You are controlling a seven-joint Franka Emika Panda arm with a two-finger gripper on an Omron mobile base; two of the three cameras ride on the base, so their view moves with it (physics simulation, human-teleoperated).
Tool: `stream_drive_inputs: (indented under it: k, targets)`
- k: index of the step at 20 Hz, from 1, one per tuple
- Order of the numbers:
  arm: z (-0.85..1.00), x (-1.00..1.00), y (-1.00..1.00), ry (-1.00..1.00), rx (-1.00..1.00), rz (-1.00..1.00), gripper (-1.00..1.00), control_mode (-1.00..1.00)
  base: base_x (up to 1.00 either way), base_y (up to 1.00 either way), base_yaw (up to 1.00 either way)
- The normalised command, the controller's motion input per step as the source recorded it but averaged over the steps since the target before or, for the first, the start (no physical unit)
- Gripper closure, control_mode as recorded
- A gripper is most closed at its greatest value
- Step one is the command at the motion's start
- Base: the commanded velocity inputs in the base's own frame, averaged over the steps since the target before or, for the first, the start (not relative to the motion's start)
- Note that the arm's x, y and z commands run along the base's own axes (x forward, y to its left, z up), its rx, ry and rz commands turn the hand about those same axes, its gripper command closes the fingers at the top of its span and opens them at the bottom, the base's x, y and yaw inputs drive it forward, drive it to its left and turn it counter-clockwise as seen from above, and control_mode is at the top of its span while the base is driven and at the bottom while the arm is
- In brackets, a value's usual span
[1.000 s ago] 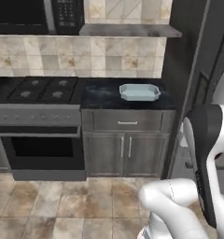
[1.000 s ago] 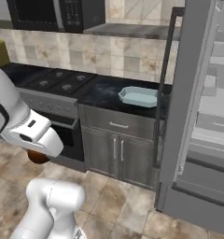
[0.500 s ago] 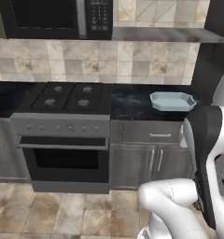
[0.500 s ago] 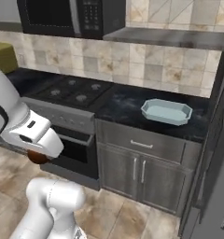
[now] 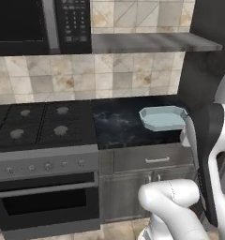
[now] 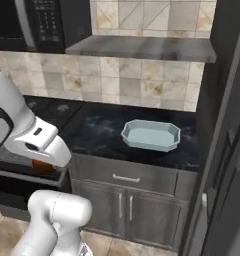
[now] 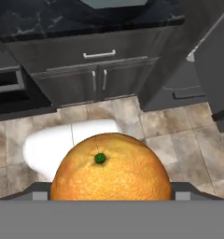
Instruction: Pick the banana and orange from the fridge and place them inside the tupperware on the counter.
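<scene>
A round orange [image 7: 111, 168] with a small green stem spot sits in my gripper [image 6: 44, 164], which is shut on it low in front of the cabinets. From the right base view a bit of the orange [image 6: 40, 166] peeks out under the white hand. The tupperware [image 5: 163, 117] [image 6: 151, 135], a pale blue-grey tray with nothing in it, rests on the black marbled counter [image 5: 119, 126] [image 6: 94, 132], higher than the hand and to its right. The grey fridge [image 6: 227, 150] [image 7: 216, 70] stands at the right. The banana is out of view.
A gas stove [image 5: 39, 126] with an oven below lies left of the counter. A microwave [image 5: 39, 23] and a grey shelf [image 5: 152, 43] hang above. Below the counter are a drawer [image 7: 100, 53] and cabinet doors [image 7: 97, 79] with bar handles, then tiled floor [image 7: 170, 126].
Both base views have shifted and closed in on the counter, so the base has driven; the tray now looks larger and nearer. The orange stays in the gripper.
</scene>
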Motion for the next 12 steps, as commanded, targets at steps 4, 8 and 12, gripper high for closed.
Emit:
stream_drive_inputs:
  k: [4,8,12]
  targets:
    - [0.00,0.00,0.00,0.00,0.00,0.00,1.00,1.00,0.76,0.03,-0.41]
    - [0.00,0.00,0.00,0.00,0.00,0.00,1.00,1.00,0.74,0.09,-0.27]
    - [0.00,0.00,0.00,0.00,0.00,0.00,1.00,1.00,0.66,0.09,-0.01]
